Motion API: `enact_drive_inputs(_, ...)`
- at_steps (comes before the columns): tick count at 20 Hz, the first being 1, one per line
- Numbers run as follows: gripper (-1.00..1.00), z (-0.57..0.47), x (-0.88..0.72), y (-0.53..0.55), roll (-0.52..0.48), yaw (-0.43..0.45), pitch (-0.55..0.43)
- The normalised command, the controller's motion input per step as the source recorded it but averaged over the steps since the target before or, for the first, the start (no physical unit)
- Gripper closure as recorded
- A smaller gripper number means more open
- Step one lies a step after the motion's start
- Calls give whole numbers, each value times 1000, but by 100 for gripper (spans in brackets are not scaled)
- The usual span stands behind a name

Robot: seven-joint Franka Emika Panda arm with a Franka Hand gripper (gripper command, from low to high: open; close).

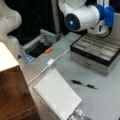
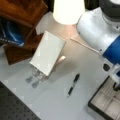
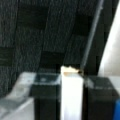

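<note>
A pale grey counter [image 1: 105, 100] carries the scene, backed by dark curtain-like panels that fill the wrist view. The arm's white and blue body hangs over the compartmented grey box [image 1: 96, 53], which sits at the counter's far right edge in a front view; the end effector itself is hidden in both front views, but it is nearly closed. A black pen [image 1: 83, 84] lies on bare counter just in front of the box, also visible [image 2: 73, 85] near the box corner. A white spiral notebook [image 1: 57, 96] lies toward the near edge, with a white cable [image 1: 50, 63] running past it. A wooden shelf unit [image 2: 18, 22] borders the counter.
</note>
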Motion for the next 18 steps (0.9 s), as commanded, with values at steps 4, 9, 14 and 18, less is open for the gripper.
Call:
enact_drive_inputs(4,-100,173,360,149,-93,52,23)
enact_drive_inputs(9,-100,111,274,170,-74,37,38)
enact_drive_inputs(14,-100,83,219,186,-83,12,60)
enact_drive_inputs(18,-100,98,227,201,-97,-22,77)
